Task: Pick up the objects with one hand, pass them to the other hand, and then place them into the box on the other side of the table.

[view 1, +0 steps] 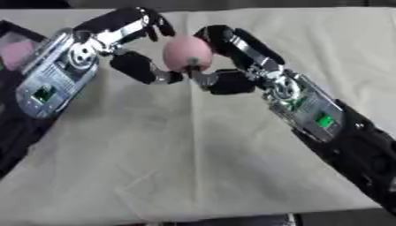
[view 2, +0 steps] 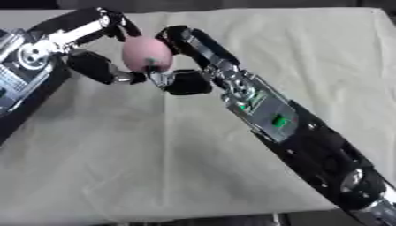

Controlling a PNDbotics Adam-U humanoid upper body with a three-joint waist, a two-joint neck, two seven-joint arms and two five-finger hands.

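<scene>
A pink, rounded, peach-like object hangs above the cloth-covered table, between my two hands. My left hand comes in from the left, with fingers curled over the object's top left and the thumb under it. From the right, my right hand curls its fingers over the object's upper right side, its thumb below. Both hands touch the object. Which one bears it I cannot tell.
A dark box with something pink inside sits at the table's left edge, partly behind my left forearm. Beige cloth covers the table, and the front edge runs along the bottom of the views.
</scene>
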